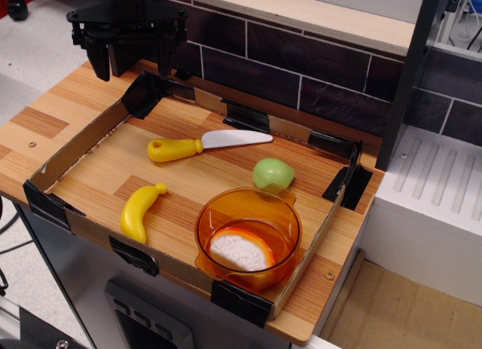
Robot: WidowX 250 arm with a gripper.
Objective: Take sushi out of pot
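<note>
Nearest the camera, the sushi [242,249] is seen lying inside the pot [218,213] at the front right corner of the cardboard tray [71,149], so the removal is judged not yet begun. Farther back, the gripper [129,61] is held above the tray's far left corner with fingers parted and empty; a reach across and down into the pot is called for next.
</note>
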